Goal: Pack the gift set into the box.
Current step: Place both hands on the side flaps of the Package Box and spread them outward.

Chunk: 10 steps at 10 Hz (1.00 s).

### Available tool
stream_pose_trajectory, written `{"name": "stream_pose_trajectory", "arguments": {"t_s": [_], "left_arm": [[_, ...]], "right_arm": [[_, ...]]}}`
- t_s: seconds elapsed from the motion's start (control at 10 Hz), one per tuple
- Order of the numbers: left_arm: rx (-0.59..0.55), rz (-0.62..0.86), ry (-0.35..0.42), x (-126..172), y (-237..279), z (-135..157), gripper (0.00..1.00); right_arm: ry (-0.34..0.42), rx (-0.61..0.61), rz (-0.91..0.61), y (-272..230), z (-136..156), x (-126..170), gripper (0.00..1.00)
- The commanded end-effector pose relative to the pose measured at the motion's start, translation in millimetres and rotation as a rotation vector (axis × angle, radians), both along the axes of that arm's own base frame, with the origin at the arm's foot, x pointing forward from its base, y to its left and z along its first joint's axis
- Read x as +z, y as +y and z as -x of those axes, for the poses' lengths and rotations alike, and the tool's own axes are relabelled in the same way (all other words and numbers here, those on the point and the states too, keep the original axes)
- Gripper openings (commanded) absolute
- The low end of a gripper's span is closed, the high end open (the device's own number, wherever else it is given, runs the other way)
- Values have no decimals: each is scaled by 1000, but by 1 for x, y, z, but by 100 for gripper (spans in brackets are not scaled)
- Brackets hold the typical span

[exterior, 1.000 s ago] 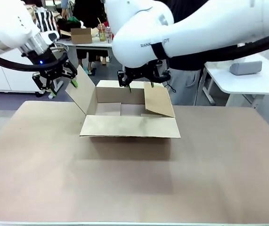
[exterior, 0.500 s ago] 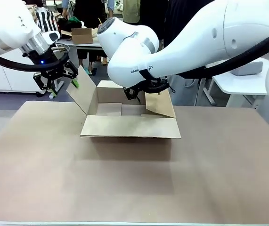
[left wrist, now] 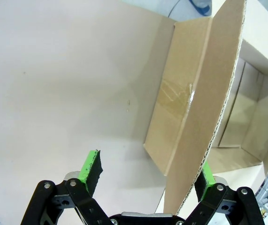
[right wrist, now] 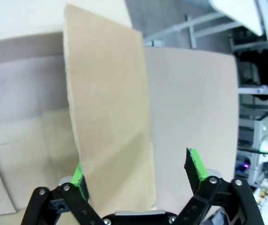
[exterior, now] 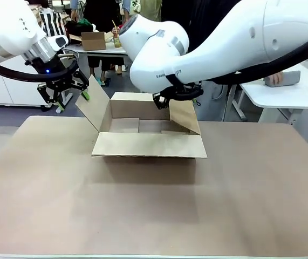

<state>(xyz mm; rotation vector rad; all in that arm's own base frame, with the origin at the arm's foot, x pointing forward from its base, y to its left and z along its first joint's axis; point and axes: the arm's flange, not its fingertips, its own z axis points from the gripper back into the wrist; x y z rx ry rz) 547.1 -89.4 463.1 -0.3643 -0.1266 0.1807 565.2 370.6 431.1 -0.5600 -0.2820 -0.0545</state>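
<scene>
The left end effector (exterior: 67,93) is released, its two fingers spread wide. It hangs at the upper edge of the box's left flap (exterior: 94,102), out past the left side of the box (exterior: 148,144). In its wrist view, the raw corrugated edge of that flap rises up between the fingers. One green pad (left wrist: 90,166) stands well clear of the cardboard. The other pad sits just beside the flap's far face, and whether it touches cannot be told.

The right end effector (exterior: 176,99) is also released, with its fingers apart. It sits at the top edge of the right flap (exterior: 184,116), reached from above by the white arm that curves in from the right. In its wrist view the flap stands between the fingers. It hides most of one pad, while the other pad (right wrist: 195,164) is well apart from the cardboard.

The box sits on the brown tabletop (exterior: 143,216), toward the far middle, with its top open. The left flap leans up and outward. The right flap stands tilted over the box's right side. The near flap (exterior: 149,145) is folded down toward the camera and lies roughly level. Inside the box, the plain brown bottom panels show.
</scene>
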Motion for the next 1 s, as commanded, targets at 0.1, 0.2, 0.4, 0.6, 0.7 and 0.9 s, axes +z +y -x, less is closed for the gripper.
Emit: {"name": "stream_pose_trajectory", "arguments": {"t_s": [0.1,0.2,0.4,0.6,0.7,0.9], "left_arm": [[14,-13,1,2,-1,1,100],[14,-13,1,2,-1,1,100],[14,-13,1,2,-1,1,100],[14,-13,1,2,-1,1,100],[14,-13,1,2,-1,1,100],[14,-13,1,2,-1,1,100]], "right_arm": [[-1,-59,-102,-37,12,14,100],[2,-71,-126,-48,11,19,100],[16,-90,-181,-71,15,27,100],[27,-103,-292,-98,26,34,100],[16,-114,-347,-111,33,38,100],[5,-137,-399,-135,41,43,100]]}}
